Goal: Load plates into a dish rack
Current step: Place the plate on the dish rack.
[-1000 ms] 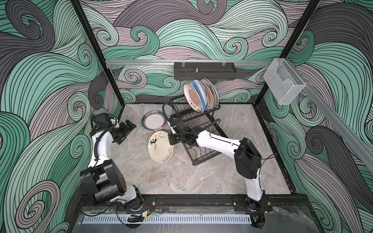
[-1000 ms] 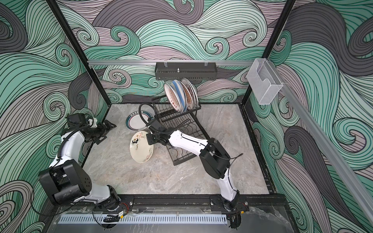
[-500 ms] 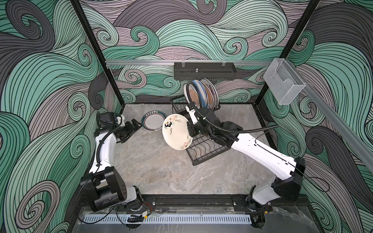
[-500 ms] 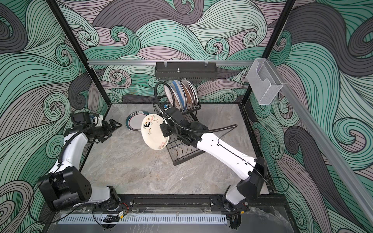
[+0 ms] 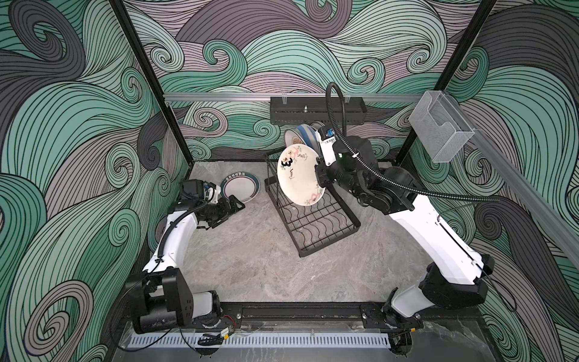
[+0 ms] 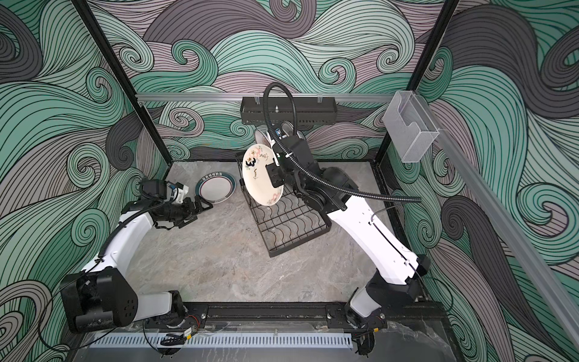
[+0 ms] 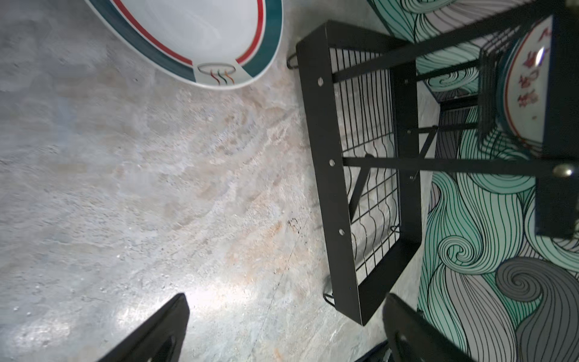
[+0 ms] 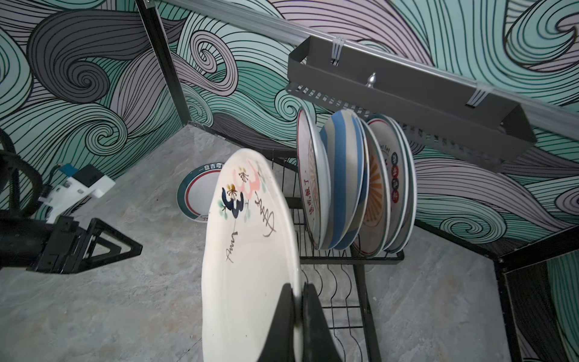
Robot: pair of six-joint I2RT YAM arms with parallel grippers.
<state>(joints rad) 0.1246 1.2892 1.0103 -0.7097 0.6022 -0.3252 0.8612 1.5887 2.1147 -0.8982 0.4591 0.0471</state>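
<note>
My right gripper (image 8: 297, 296) is shut on the rim of a cream plate (image 8: 250, 250) with flower and black markings. It holds the plate (image 5: 297, 175) on edge in the air over the black wire dish rack (image 5: 328, 243), just in front of the raised upper tier. Several plates (image 8: 344, 181) stand in that tier, striped, sunburst and whitish ones. A teal-rimmed white plate (image 5: 239, 188) lies flat on the table left of the rack. My left gripper (image 5: 235, 204) hovers open beside its near edge, with nothing between its fingers (image 7: 175, 316).
A black perforated shelf (image 5: 316, 109) hangs on the back rail above the rack. A clear plastic box (image 5: 441, 131) is fixed to the right rail. The rack's lower grid (image 6: 291, 219) holds no plates. The patterned walls close in the marble table (image 5: 266, 275).
My right arm has lifted the cream plate off the table and carried it up and back to the rack's upper tier. My left gripper has moved right, towards the teal-rimmed plate.
</note>
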